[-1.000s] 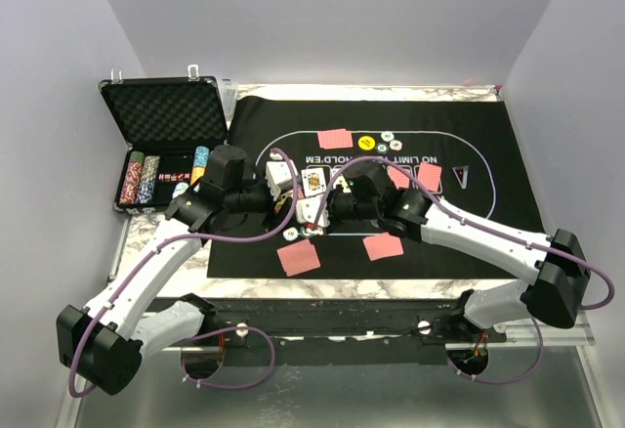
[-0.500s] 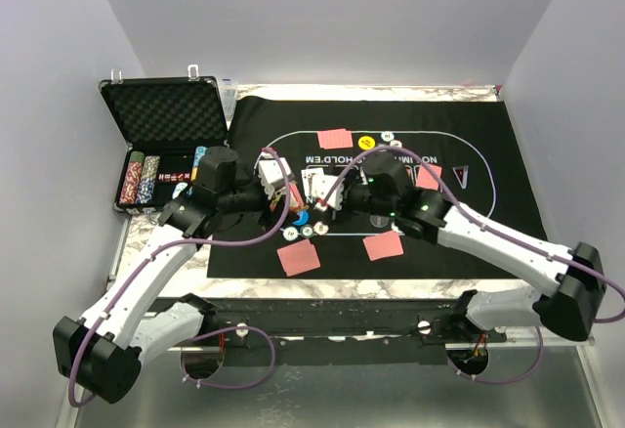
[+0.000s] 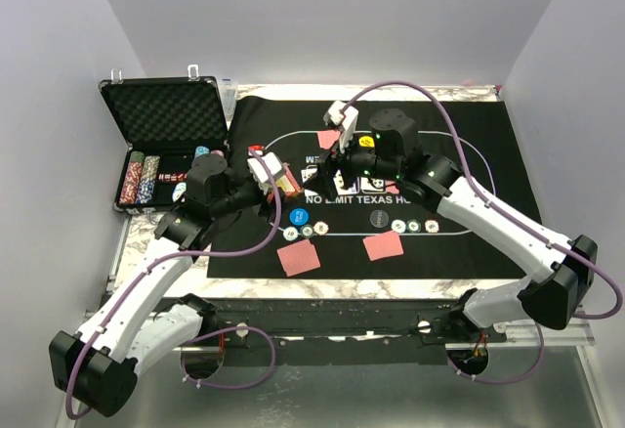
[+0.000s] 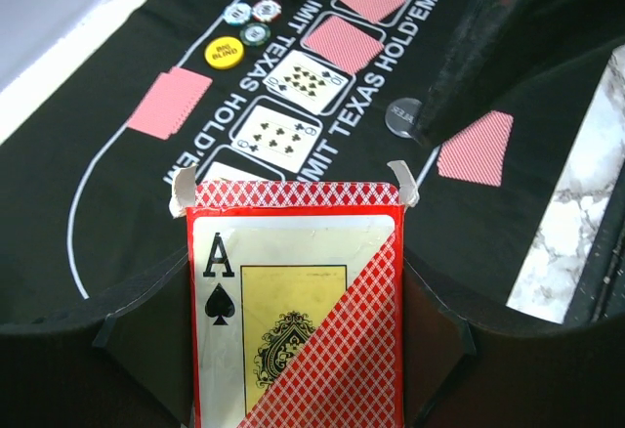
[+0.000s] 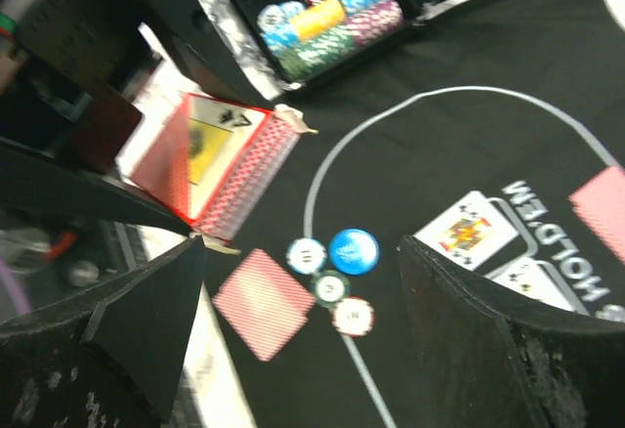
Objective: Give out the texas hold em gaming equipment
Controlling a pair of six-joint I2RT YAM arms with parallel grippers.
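My left gripper (image 3: 266,179) is shut on the red-orange card box (image 4: 293,291), held over the mat's left side; the box also shows in the right wrist view (image 5: 220,159). My right gripper (image 3: 340,130) hangs open and empty above the mat's far middle. Below it lie a blue disc (image 5: 354,250) and three striped chips (image 5: 331,287) beside a red-backed card (image 5: 264,301). A yellow disc (image 4: 224,52) with chips (image 4: 251,20) sits at the far side, and a black disc (image 3: 379,218) near the front. Face-up cards (image 4: 306,78) lie in the mat's centre.
The black felt mat (image 3: 488,154) covers most of the table. The open foam-lined case (image 3: 161,106) stands at the far left with rows of chips (image 5: 322,18) in it. More red-backed cards lie at the far side (image 3: 335,139) and at the near side (image 3: 383,245).
My right gripper has opened, risen and swung from the near left of the mat to the far middle. The blue disc and chips now show there. My left arm drew slightly left with the box.
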